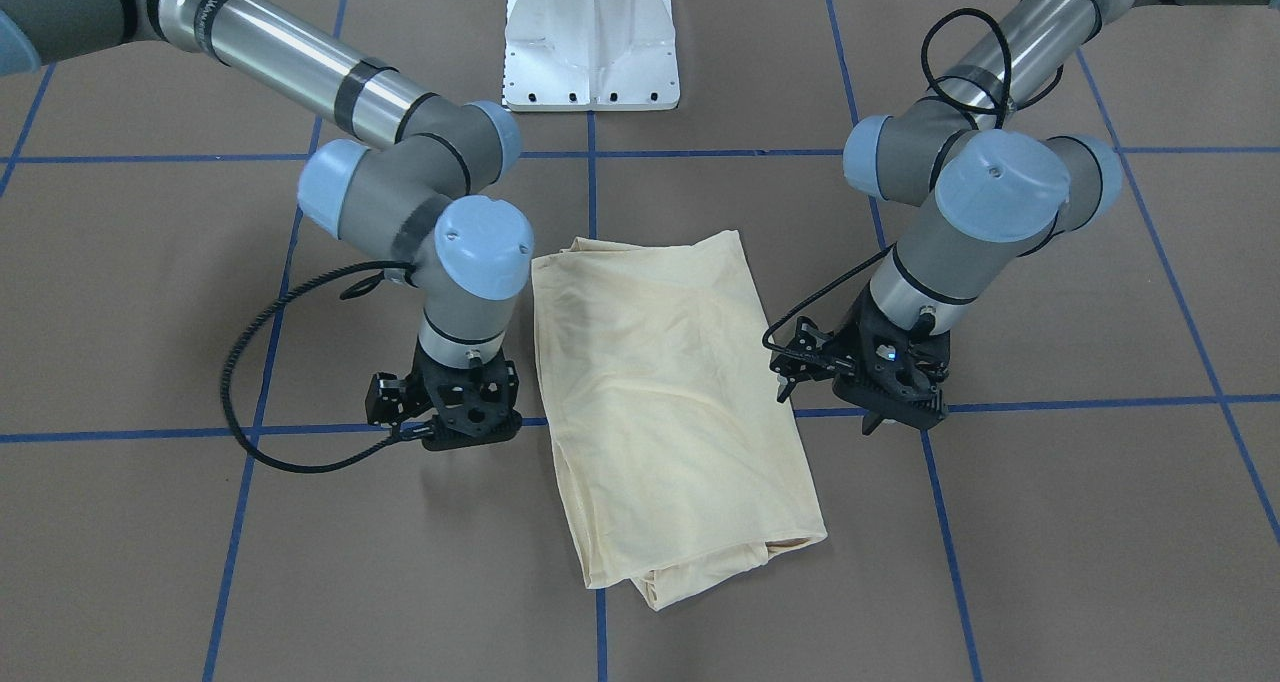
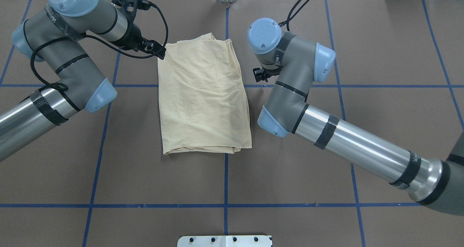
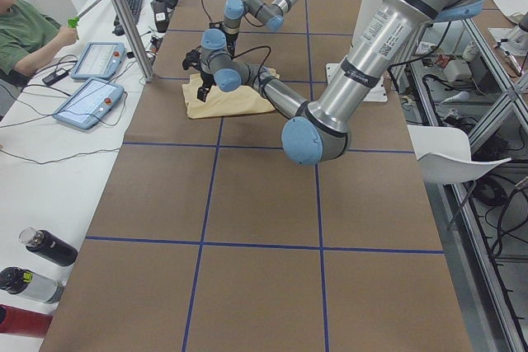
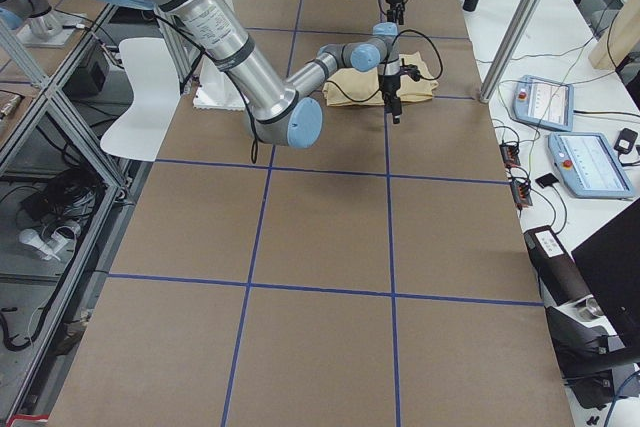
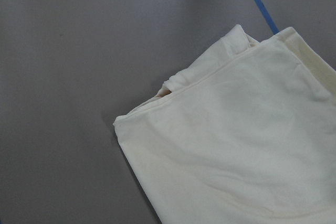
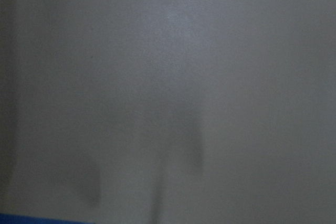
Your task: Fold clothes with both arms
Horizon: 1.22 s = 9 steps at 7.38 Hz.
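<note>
The cream-yellow shirt [image 1: 670, 392] lies folded into a flat rectangle at the table's middle, its print hidden; it also shows in the overhead view [image 2: 203, 95]. My left gripper [image 1: 872, 417] hangs well above the table just off the shirt's far-left corner [image 2: 159, 53]. The left wrist view shows that corner of the shirt [image 5: 252, 150] lying flat, with no fingers in it. My right gripper [image 1: 460, 430] points down beside the shirt's right edge [image 2: 259, 75], apart from the cloth. The right wrist view shows only bare table. My left gripper is open; I cannot tell whether the right one is open or shut.
The white pedestal base [image 1: 592, 42] stands at the robot's edge of the table. Blue tape lines [image 2: 225, 181] grid the brown table. An operator [image 3: 25, 30], control tablets [image 3: 89, 103] and bottles [image 3: 45, 246] are along the far side bench, behind a metal post [image 3: 124, 14].
</note>
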Available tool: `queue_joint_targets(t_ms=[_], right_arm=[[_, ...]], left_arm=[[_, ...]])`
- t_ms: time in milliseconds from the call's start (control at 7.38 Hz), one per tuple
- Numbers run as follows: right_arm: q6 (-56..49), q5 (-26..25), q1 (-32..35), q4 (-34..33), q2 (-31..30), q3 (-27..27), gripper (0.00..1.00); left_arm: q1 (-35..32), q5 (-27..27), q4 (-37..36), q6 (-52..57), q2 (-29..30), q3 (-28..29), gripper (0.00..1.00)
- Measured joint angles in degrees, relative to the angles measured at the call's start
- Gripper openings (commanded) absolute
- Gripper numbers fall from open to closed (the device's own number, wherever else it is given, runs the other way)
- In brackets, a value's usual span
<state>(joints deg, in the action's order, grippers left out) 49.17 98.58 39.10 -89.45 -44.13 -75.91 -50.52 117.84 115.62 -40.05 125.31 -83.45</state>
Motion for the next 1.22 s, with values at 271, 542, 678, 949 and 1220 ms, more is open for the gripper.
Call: queue_joint_targets(t_ms=[271,542,678,949,1220], right_arm=[[21.3,5.7,-0.1,15.6,-8.1,-8.4,0.99],[36.9,6.3,-2.4,21.1,-10.6,-12.2,0.99],[42.3,5.0,-4.1,21.6,-11.1,-13.5,0.99],[46.7,1.0,-7.6,21.5,-11.4,-15.0,0.99],[47.3,-0.2,-8.7,21.4,-11.5,-15.2,0.99]], left_arm=[[1.9,-0.9,-0.1,-7.8,-3.4,-5.5,1.00],[10.0,-7.3,-0.1,-20.3,-7.3,-11.2,1.00],[14.3,-10.3,0.0,-25.8,-9.2,-13.4,1.00],[21.1,-15.2,0.1,-33.0,-12.4,-16.3,0.54],[23.9,-16.6,0.1,-36.7,-13.3,-16.7,0.50]])
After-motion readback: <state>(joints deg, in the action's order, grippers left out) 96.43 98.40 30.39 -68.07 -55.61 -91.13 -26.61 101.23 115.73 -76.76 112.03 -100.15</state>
